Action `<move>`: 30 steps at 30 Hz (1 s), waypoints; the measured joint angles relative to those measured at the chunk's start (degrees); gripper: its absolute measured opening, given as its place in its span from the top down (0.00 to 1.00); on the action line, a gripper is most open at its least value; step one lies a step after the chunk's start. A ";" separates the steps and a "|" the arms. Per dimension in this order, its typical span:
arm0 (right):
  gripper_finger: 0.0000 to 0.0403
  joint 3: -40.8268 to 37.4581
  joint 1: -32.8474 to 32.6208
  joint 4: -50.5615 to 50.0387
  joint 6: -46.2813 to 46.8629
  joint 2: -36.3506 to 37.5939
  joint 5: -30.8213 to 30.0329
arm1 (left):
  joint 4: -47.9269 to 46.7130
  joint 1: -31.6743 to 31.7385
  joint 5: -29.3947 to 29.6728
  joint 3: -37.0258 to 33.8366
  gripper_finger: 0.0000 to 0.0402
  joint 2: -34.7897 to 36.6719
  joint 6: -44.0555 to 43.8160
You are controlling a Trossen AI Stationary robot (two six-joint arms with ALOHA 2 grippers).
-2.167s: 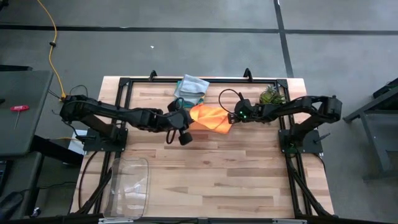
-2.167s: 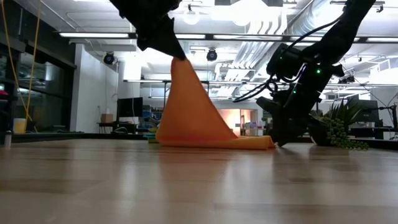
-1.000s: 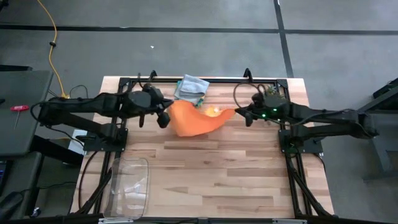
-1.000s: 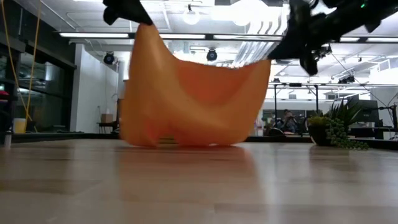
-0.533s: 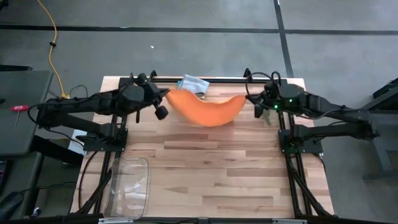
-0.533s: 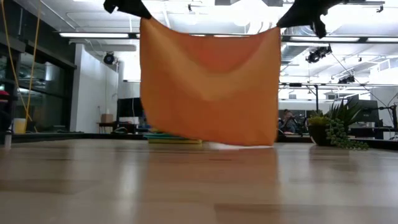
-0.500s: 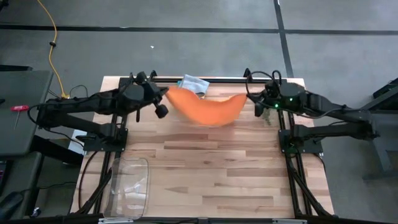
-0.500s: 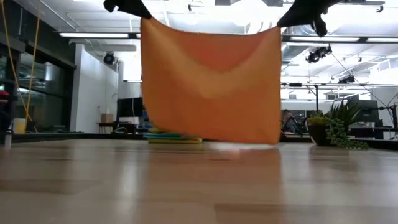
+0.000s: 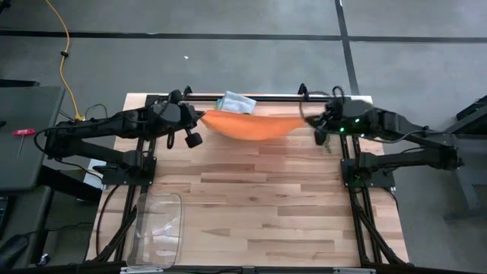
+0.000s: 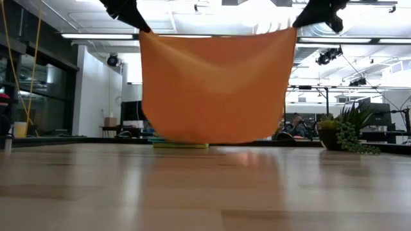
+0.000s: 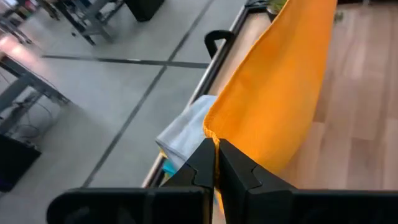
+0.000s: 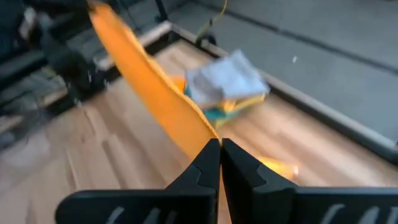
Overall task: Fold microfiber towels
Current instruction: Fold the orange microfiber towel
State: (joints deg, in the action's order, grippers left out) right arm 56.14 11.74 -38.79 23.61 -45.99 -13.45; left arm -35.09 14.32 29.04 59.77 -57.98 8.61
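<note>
1. While the orange towel (image 10: 217, 86) is hanging stretched between your two arms, it is blocking most of the stack behind it in the low view; only a thin sliver of stacked cloth is peeking out under its lower edge.
2. You are seeing that stack (image 9: 235, 102) better from above, at the far edge of the table (image 9: 251, 205), with a grey towel (image 12: 225, 79) lying on top and yellow and teal edges showing beneath it in the right wrist view. You cannot make out any lime green one.
3. Your left gripper (image 11: 215, 163) is pinching one top corner of the orange towel, fingers pressed tight together on the cloth.
4. Your right gripper (image 12: 220, 158) is clamping the opposite top corner the same way, jaws closed on the fabric.
5. You are holding the towel up over the far part of the table, its lower edge hanging near the wood.
6. No readable writing or label is showing anywhere.
</note>
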 joint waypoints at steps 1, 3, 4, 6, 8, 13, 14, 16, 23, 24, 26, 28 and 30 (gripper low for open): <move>1.00 -0.93 -0.80 -0.04 0.87 -0.31 0.00 | -0.33 -0.44 0.01 0.00 1.00 0.00 -0.57; 1.00 -2.53 -2.37 -0.02 2.24 -0.89 0.06 | 0.35 -1.35 -0.14 -0.87 1.00 0.05 -2.11; 1.00 -3.28 -3.18 0.00 3.11 -1.18 0.03 | 0.75 -1.94 -0.58 -1.87 1.00 0.08 -3.11; 1.00 -4.56 -4.97 -0.01 4.68 -1.68 -0.03 | 0.79 -3.17 -1.54 -4.40 1.00 0.00 -5.44; 1.00 -5.26 -6.83 -0.02 6.15 -2.17 -0.05 | 1.25 -4.79 -1.85 -7.31 1.00 0.00 -7.93; 1.00 -5.73 -12.69 -0.75 10.39 -4.25 0.20 | 6.33 -11.44 -2.62 -15.44 1.00 -0.04 -16.96; 1.00 -5.73 -14.07 -1.41 11.56 -4.97 0.56 | 7.08 -12.97 -2.62 -16.55 1.00 -0.02 -19.35; 1.00 -5.73 -16.94 -2.66 14.57 -6.88 1.03 | 7.71 -15.99 -2.44 -18.45 1.00 -0.02 -24.15; 1.00 -5.75 -25.40 -3.16 24.06 -15.35 1.09 | 9.89 -25.80 1.93 -24.44 1.00 -0.02 -42.07; 1.00 -5.75 -26.16 -3.23 25.40 -16.59 1.10 | 9.86 -26.94 2.38 -25.26 1.00 -0.14 -44.86; 1.00 -5.75 -27.35 -3.64 27.98 -19.08 1.51 | 10.07 -28.86 3.76 -26.62 1.00 -0.81 -49.92; 1.00 -5.75 -28.03 -4.51 30.16 -21.65 1.93 | 11.25 -30.32 5.24 -27.80 1.00 -1.42 -53.55; 1.00 -5.75 -28.26 -5.77 32.31 -24.06 2.07 | 12.97 -31.03 5.93 -28.47 1.00 -2.16 -54.56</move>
State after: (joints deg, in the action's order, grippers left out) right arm 50.39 -16.52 -44.55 55.92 -70.05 -11.38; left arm -22.13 -16.71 34.96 31.30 -60.14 -45.95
